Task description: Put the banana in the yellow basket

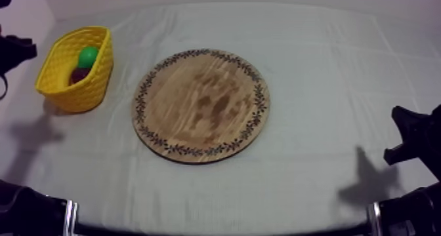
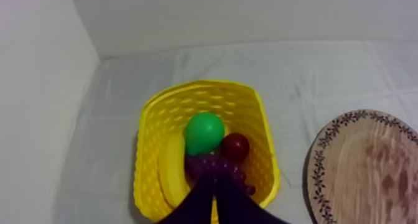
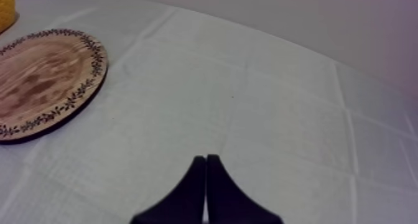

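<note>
The banana (image 2: pixel 170 168) lies inside the yellow basket (image 2: pixel 264 149), along one wall. Beside it in the basket are a green pear (image 2: pixel 204 132), a small red fruit (image 2: pixel 236 146) and dark grapes (image 2: pixel 211 167). My left gripper (image 2: pixel 215 188) hangs high above the table, to the left of the basket, shut on nothing, its fingers forming a narrow wedge. The round wooden board (image 1: pixel 201 104) in mid-table carries nothing. My right gripper (image 3: pixel 206 170) is shut and empty over bare cloth, well to the right of the board (image 3: pixel 43 83).
In the top view the basket (image 1: pixel 85 94) stands at the far left with the pear (image 1: pixel 87 56) showing inside. My left arm (image 1: pixel 14 52) is at the left edge, my right arm (image 1: pixel 413 137) at the right edge. Bare cloth surrounds the board.
</note>
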`<state>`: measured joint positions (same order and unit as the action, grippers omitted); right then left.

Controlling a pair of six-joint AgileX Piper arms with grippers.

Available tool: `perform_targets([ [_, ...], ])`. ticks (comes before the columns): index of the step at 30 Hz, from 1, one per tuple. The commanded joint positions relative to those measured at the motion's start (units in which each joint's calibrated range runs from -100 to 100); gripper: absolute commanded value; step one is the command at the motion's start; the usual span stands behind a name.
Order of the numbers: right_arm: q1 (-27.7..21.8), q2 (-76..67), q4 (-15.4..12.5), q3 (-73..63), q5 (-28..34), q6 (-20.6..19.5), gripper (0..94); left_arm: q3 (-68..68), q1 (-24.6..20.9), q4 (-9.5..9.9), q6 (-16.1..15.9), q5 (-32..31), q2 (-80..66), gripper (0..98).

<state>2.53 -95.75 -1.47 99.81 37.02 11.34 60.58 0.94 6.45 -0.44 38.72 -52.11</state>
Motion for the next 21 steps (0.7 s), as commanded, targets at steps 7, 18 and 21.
perform_targets([
  [7,0.0,0.0,0.0,0.0,0.0,0.0,0.3,21.5,-1.0,0.98,1.8,-4.8,-22.9,0.0],
  [18,0.0,0.0,0.0,0.0,0.0,0.0,0.3,34.0,0.0,0.70,1.5,-3.7,-37.3,0.0],
  [21,0.0,0.0,0.0,0.0,0.0,0.0,0.3,36.5,0.1,-0.27,0.6,-3.3,-40.0,0.0],
])
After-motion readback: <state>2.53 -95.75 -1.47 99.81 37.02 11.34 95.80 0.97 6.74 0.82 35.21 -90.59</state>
